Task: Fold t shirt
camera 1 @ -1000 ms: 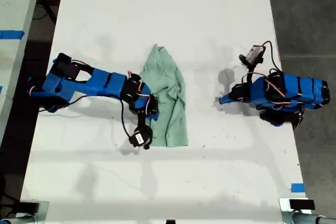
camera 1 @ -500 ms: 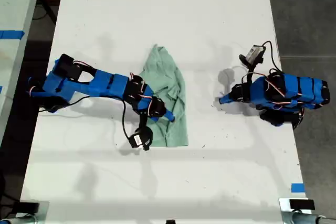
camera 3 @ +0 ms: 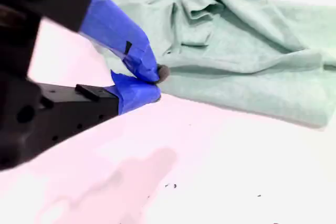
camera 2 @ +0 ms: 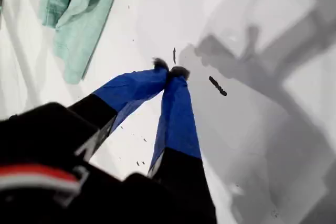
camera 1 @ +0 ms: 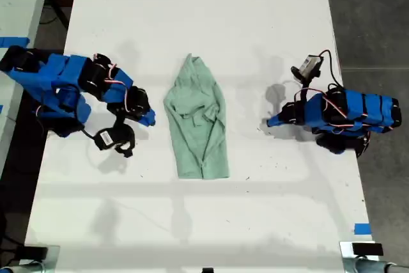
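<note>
The pale mint-green t shirt lies wrinkled on the white table, folded into a narrow strip that is pointed at its far end. My second gripper is shut and holds nothing, just off the shirt's edge on the exterior view's left. Its blue fingertips meet close beside the t shirt. My first gripper is shut and holds nothing, resting low over the table on the exterior view's right, a short way from the shirt. Its gripper tips meet over bare table, with the t shirt well beyond.
Dark floor borders the table on the exterior view's right. A second pale surface with blue tape stands on the exterior view's left. Another blue tape mark sits near the table's front corner on the exterior view's right.
My second gripper has pulled off the t shirt and drawn back toward the exterior view's left, leaving the shirt lying flat. My first arm has not moved.
</note>
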